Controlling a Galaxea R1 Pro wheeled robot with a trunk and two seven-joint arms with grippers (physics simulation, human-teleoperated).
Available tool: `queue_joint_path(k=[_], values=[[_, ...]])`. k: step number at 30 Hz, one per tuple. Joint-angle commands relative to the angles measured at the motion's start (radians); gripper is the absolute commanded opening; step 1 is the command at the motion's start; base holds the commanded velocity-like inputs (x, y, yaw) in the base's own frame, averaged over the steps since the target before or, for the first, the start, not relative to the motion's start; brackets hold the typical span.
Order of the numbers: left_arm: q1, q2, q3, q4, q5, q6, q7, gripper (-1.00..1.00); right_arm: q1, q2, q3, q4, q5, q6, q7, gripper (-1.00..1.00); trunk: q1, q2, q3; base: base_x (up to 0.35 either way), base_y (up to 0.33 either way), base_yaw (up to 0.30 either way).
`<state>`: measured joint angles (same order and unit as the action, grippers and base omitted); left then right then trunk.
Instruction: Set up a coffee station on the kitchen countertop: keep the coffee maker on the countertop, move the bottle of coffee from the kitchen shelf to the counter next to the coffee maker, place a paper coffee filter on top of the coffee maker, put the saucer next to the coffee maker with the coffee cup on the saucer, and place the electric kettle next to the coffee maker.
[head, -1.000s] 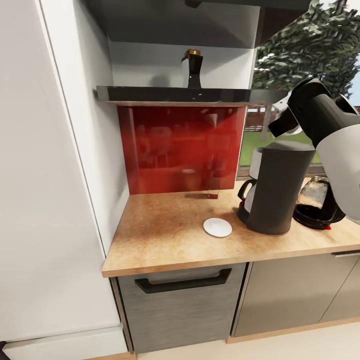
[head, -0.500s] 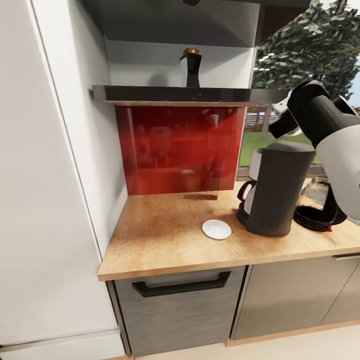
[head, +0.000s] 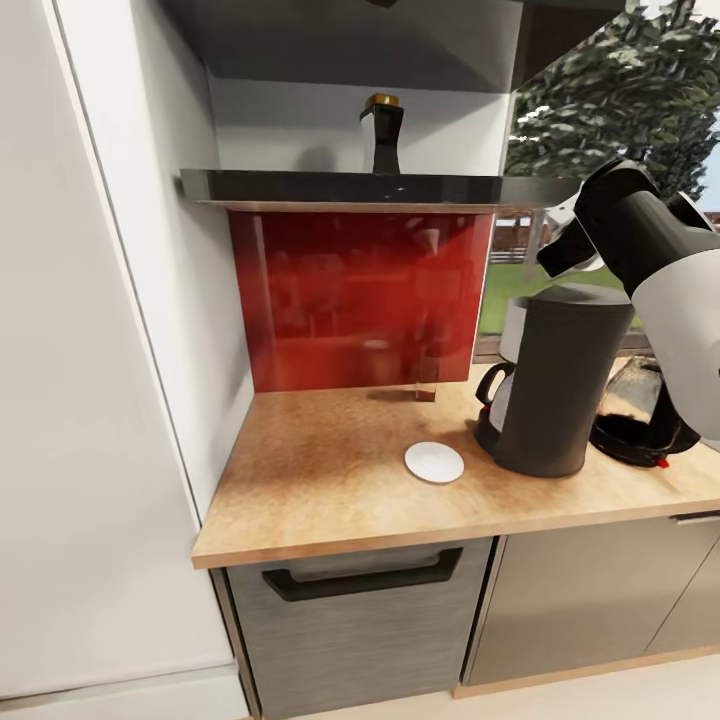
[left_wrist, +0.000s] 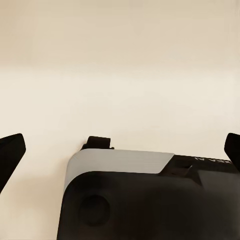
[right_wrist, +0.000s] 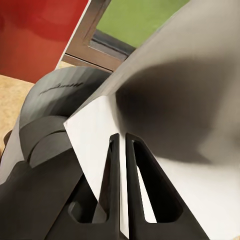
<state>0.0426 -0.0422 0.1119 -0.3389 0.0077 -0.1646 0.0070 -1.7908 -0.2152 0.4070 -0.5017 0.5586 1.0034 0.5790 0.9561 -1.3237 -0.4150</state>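
Note:
The dark grey coffee maker (head: 552, 385) stands on the tan kitchen countertop (head: 320, 480), with the white saucer (head: 434, 462) just to its left and the glass electric kettle (head: 640, 420) behind it on the right. On the glossy black kitchen shelf (head: 330, 187) stands the bottle of coffee (head: 381, 135). My right arm (head: 640, 245) reaches in over the coffee maker. In the right wrist view my right gripper (right_wrist: 122, 137) is shut on the white paper coffee filter (right_wrist: 97, 132), just above the coffee maker's top (right_wrist: 55, 97). My left gripper (left_wrist: 120, 147) hangs open over pale floor. The coffee cup is out of view.
A red backsplash (head: 350, 300) rises behind the counter, with a tiny clear glass item (head: 427, 386) at its foot. A white cabinet wall (head: 100, 350) bounds the counter on the left. Dark drawer fronts (head: 350, 610) sit below, and a window (head: 600, 100) is at the right.
The head view has shifted slightly, so the counter sits a little differently in the picture. The things on the counter and my right arm have not visibly moved.

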Motion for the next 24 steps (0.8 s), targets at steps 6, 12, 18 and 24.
queue_joint_path(k=[6, 12, 18, 24], values=[[0.000, -0.001, 0.003, -0.002, 0.001, -0.001, 0.001, 1.00, -0.001, -0.001, 0.006, -0.001, 0.006, 0.003, 0.009, -1.00, 0.000, -0.001, -0.001, 0.054, 0.000, 0.000], [0.000, -0.001, 0.003, -0.002, 0.001, -0.001, 0.001, 1.00, -0.001, -0.002, 0.006, -0.001, 0.006, 0.003, 0.009, -1.00, 0.000, -0.001, -0.001, 0.019, 0.000, 0.000], [0.002, -0.013, 0.010, -0.003, 0.003, -0.012, 0.003, 1.00, -0.014, 0.003, 0.003, 0.000, -0.006, -0.001, 0.013, -1.00, 0.000, -0.001, -0.001, 0.001, 0.000, 0.000], [0.002, -0.013, 0.010, -0.003, 0.003, -0.012, 0.003, 1.00, -0.014, 0.003, 0.003, 0.000, -0.006, -0.001, 0.013, -1.00, 0.000, -0.001, -0.001, 0.000, 0.000, 0.000]])
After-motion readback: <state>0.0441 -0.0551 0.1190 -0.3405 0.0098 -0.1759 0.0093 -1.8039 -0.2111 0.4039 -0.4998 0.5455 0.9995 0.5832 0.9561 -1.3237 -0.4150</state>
